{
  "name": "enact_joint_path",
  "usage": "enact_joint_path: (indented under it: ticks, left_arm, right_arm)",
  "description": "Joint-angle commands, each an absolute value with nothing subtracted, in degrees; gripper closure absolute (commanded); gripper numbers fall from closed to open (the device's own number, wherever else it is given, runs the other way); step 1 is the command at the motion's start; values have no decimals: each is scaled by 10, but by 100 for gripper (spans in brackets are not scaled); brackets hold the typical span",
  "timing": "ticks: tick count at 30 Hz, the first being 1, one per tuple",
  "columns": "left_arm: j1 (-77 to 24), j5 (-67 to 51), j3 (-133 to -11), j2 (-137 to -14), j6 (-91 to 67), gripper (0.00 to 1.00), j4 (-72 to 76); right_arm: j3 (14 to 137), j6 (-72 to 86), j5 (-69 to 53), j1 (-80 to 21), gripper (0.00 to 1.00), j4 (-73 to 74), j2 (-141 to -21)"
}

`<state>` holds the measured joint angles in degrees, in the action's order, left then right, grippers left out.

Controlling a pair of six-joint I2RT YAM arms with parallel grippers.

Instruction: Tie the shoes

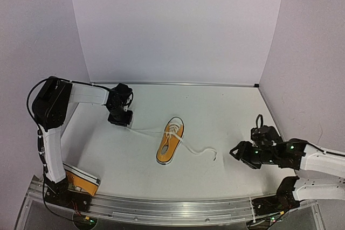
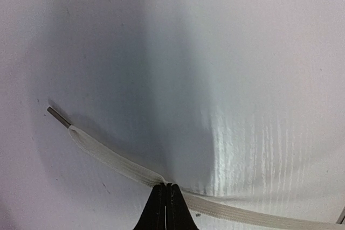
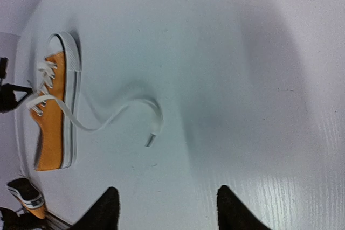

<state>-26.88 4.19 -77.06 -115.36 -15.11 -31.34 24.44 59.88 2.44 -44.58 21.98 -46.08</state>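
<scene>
Orange-yellow canvas marks the second shoe, parked at the near-left corner of the tabletop beside the left arm's base, its laces not visible. Toward the near-right edge sits the right gripper, its fingers spread wide with nothing between them. At mid-table lies the shoe being worked, toe toward the far edge. Its loose lace snakes rightward, the tip lying well short of the open gripper. Farther on, toward the far-left corner, the left gripper is pinched tight on the other lace, drawn nearly straight out from the eyelets. The step appears to be gathering both lace ends. Next, the right arm likely must reach in and pinch the loose tip before any crossing can begin. No container appears in view.
</scene>
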Motion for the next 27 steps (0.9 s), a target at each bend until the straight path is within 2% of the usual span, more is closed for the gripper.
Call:
enact_joint_path:
  ticks: [1,3,5,6,8,16,19,27]
  left_arm:
    - [-281,23,-756,-1098,-122,77,-333]
    - [-282,-1,-733,-1067,-116,57,-317]
    - [-285,-31,-711,-1034,-105,42,-297]
    - [-288,-44,-704,-1022,-100,36,-290]
    - [-292,-65,-698,-1008,-95,30,-279]
    - [-323,-92,-681,-996,-99,28,-267]
    - [-325,-103,-663,-989,-105,28,-254]
    - [-329,-87,-649,-979,-107,28,-252]
  right_arm:
    - [290,529,10,-448,33,152,-541]
    - [318,487,7,-448,29,128,-575]
    - [345,435,-15,-449,27,93,-614]
    - [361,411,-34,-449,26,73,-639]
    - [403,373,-66,-448,27,49,-708]
    - [495,300,-216,-460,54,-50,-930]
    - [521,286,-228,-467,58,-57,-987]
    - [599,249,-122,-437,64,-19,-1040]
